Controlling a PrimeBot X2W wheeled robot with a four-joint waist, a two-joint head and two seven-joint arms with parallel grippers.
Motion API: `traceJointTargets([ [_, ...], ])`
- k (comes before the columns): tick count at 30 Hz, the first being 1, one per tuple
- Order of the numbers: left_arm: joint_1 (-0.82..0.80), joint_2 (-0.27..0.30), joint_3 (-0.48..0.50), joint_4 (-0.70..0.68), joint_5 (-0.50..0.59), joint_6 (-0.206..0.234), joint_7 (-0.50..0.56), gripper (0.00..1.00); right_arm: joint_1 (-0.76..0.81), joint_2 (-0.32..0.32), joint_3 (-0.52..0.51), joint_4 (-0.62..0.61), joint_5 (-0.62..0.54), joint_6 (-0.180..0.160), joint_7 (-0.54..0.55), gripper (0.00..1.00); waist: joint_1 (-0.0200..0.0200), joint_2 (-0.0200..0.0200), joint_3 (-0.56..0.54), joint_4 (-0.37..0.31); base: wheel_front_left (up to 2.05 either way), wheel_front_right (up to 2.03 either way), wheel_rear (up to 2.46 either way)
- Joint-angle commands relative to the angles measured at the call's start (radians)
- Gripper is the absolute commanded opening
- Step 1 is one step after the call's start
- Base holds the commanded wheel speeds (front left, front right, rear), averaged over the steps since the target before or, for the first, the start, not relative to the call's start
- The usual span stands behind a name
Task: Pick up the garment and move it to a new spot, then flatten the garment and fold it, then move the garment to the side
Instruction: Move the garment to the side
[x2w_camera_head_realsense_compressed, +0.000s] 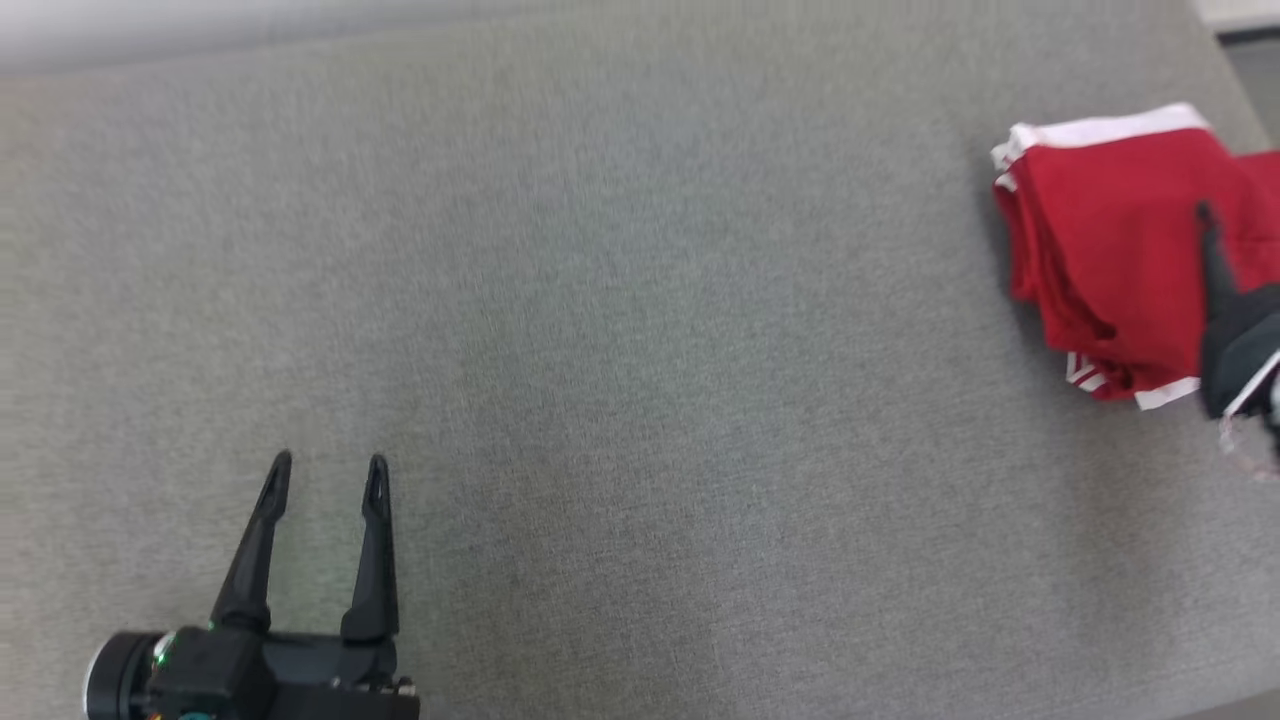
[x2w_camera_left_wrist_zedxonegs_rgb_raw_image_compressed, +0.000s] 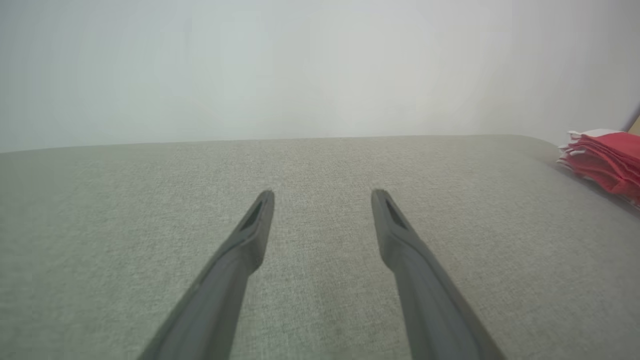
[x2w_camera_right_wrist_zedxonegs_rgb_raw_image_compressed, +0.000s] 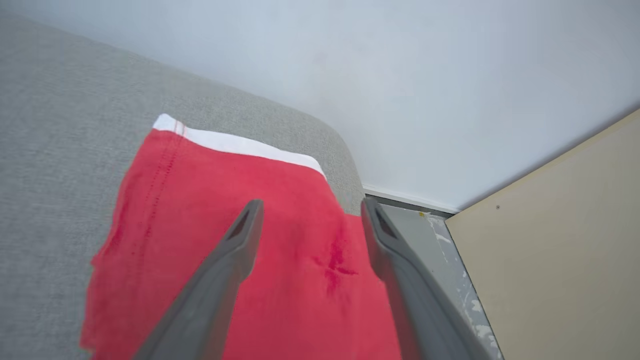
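The garment (x2w_camera_head_realsense_compressed: 1110, 240) is red with white trim and lies folded in a stack at the far right of the grey fabric surface (x2w_camera_head_realsense_compressed: 640, 300). My right gripper (x2w_camera_right_wrist_zedxonegs_rgb_raw_image_compressed: 310, 205) hovers over the garment (x2w_camera_right_wrist_zedxonegs_rgb_raw_image_compressed: 300, 185), jaws open and nothing between them. In the head view one of its fingers (x2w_camera_head_realsense_compressed: 1214, 265) points up across the red cloth at the right edge. My left gripper (x2w_camera_head_realsense_compressed: 330, 462) stands open at the lower left, far from the garment. From the left wrist, the left gripper (x2w_camera_left_wrist_zedxonegs_rgb_raw_image_compressed: 324, 194) points over bare fabric and the garment (x2w_camera_left_wrist_zedxonegs_rgb_raw_image_compressed: 607, 157) sits at the far right.
The surface's rounded far right corner (x2w_camera_right_wrist_zedxonegs_rgb_raw_image_compressed: 345, 165) lies just beyond the garment. Past it are a strip of grey floor (x2w_camera_right_wrist_zedxonegs_rgb_raw_image_compressed: 425, 235) and a beige panel (x2w_camera_right_wrist_zedxonegs_rgb_raw_image_compressed: 550, 250). A pale wall (x2w_camera_left_wrist_zedxonegs_rgb_raw_image_compressed: 320, 70) runs behind the surface.
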Motion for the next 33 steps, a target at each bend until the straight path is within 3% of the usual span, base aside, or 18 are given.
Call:
traceJointTargets([
  [1, 0.032, -0.003, 0.012, 0.011, -0.012, 0.003, -0.003, 1.00, 0.046, 0.022, 0.005, -0.027, 0.019, -0.003, -0.021, 1.00, 0.0001, 0.0001, -0.098, 0.000, 0.00, 0.00, 0.00],
  [12, 0.141, -0.007, 0.078, 0.048, -0.025, 0.026, -0.003, 1.00, 0.240, 0.096, 0.049, -0.158, 0.118, -0.003, -0.094, 1.00, 0.0001, 0.0001, -0.258, -0.007, 0.00, 0.00, 0.00],
  [22, 0.204, -0.007, 0.089, 0.087, -0.089, 0.049, -0.003, 1.00, 0.431, 0.166, 0.020, -0.258, 0.144, -0.003, -0.136, 1.00, 0.0001, 0.0001, -0.339, 0.019, 0.00, 0.00, 0.00],
  [33, 0.225, -0.007, 0.138, 0.143, -0.087, 0.059, -0.003, 1.00, 0.572, 0.234, 0.011, -0.336, 0.166, -0.003, -0.245, 1.00, 0.0001, 0.0001, -0.388, 0.072, 0.00, 0.00, 0.00],
])
